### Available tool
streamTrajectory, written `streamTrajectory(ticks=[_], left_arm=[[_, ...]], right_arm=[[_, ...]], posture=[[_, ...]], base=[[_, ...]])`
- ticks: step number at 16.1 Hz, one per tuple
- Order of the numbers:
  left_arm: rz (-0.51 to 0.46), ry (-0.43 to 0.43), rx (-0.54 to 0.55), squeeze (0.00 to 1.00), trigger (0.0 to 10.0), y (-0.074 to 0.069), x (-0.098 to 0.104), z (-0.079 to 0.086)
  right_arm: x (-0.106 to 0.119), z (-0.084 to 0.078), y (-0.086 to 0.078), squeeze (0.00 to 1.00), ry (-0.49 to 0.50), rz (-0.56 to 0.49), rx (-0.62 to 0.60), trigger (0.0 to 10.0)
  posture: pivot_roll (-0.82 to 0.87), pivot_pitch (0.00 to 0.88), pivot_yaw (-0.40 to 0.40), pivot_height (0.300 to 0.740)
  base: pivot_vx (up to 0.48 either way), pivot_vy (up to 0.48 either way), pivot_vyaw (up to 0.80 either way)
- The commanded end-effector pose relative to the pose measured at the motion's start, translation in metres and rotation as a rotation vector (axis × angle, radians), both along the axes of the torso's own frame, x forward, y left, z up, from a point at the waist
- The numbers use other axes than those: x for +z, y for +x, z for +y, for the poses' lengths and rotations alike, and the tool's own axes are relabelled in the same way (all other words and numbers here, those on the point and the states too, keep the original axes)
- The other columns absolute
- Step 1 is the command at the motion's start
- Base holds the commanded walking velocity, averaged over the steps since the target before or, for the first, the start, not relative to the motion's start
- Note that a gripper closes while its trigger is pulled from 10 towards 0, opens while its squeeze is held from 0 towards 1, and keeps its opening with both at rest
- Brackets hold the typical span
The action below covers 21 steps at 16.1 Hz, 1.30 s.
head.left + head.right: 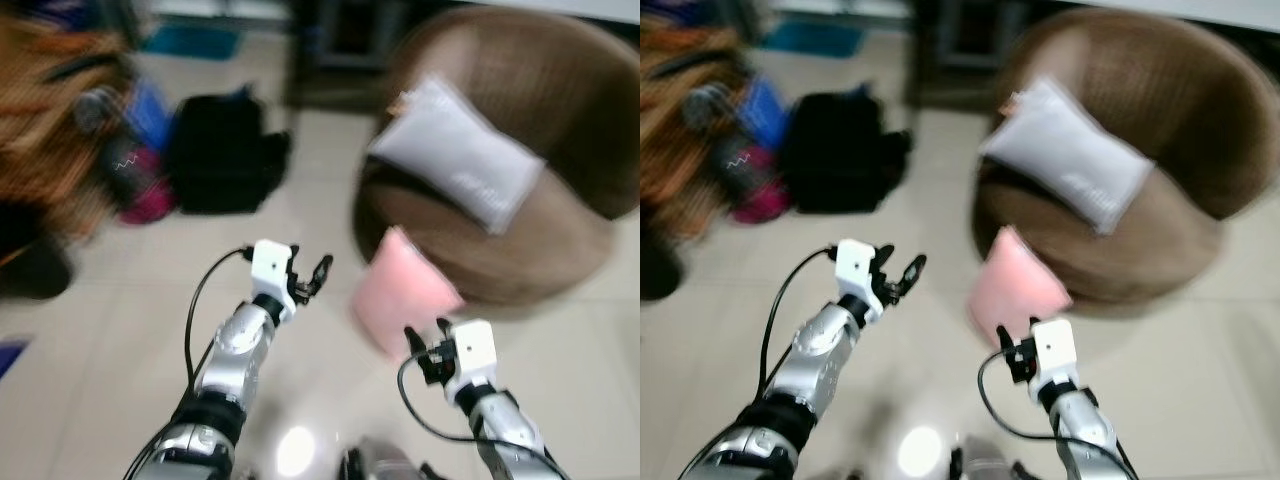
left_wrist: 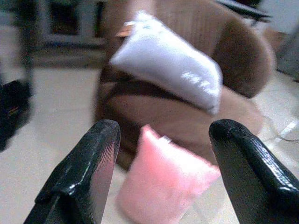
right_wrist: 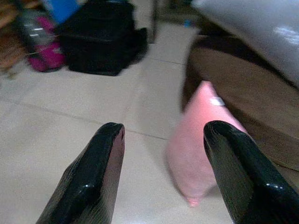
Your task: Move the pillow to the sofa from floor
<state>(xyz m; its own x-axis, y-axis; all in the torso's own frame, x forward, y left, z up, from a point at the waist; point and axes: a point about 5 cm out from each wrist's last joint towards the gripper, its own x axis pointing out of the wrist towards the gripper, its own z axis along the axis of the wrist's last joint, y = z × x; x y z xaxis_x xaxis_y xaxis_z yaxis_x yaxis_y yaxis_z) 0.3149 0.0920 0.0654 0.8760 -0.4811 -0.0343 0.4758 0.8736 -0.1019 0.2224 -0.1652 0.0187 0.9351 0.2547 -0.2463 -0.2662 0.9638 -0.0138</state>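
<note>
Left eye view: we saw the pink pillow [image 1: 400,290] on the floor [image 1: 120,330], leaning against the brown sofa [image 1: 540,130]. Below the sofa, our left tool [image 1: 312,280] and right tool [image 1: 428,338] hung wide open, both empty.

2 silver arms raised forward, left gripper [image 1: 312,281] spread, right gripper [image 1: 428,339] spread
</note>
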Motion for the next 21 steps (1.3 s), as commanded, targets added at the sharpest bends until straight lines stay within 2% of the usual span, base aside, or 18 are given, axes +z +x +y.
streamTrajectory(ticks=[1,7,10,12,15,18,21], left_arm=[[0.008,0.010,-0.049,0.00,10.0,-0.0035,-0.0019,-0.0090],[0.012,0.044,-0.049,0.00,10.0,-0.0025,-0.0018,-0.0064],[0.008,0.103,-0.046,0.00,10.0,-0.0027,-0.0038,-0.0072],[0.012,0.089,-0.043,0.00,10.0,-0.0019,-0.0029,-0.0078],[0.035,0.045,-0.055,0.00,10.0,-0.0021,-0.0022,-0.0102],[-0.018,0.094,-0.113,0.00,10.0,-0.0075,-0.0013,-0.0133],[-0.021,0.082,-0.138,0.00,10.0,-0.0092,-0.0006,-0.0154]], right_arm=[[-0.0027,-0.0105,-0.0014,0.00,-0.006,0.014,-0.043,10.0],[-0.0042,-0.0094,0.0039,0.00,0.001,0.012,-0.060,10.0],[-0.0030,-0.0090,0.0059,0.00,-0.033,-0.006,-0.049,10.0],[-0.0023,-0.0084,0.0070,0.00,-0.047,-0.018,-0.051,10.0],[-0.0041,-0.0087,0.0062,0.00,-0.011,-0.003,-0.068,10.0],[-0.0050,-0.0086,0.0055,0.00,-0.005,-0.001,-0.065,10.0],[-0.0050,-0.0109,0.0057,0.00,-0.002,-0.001,-0.066,10.0]], posture=[[-0.14,0.136,-0.067,0.740],[-0.12,0.139,-0.057,0.740],[-0.12,0.138,-0.056,0.740],[-0.13,0.140,-0.055,0.740],[-0.13,0.146,-0.057,0.740],[-0.13,0.155,-0.058,0.740],[-0.13,0.158,-0.060,0.740]], base=[[0.405,0.255,-0.58],[0.066,0.045,-0.56],[0.000,0.000,-0.18],[0.000,0.000,0.00],[0.000,0.000,-0.49],[0.000,0.466,-0.52],[0.000,0.480,-0.52]])
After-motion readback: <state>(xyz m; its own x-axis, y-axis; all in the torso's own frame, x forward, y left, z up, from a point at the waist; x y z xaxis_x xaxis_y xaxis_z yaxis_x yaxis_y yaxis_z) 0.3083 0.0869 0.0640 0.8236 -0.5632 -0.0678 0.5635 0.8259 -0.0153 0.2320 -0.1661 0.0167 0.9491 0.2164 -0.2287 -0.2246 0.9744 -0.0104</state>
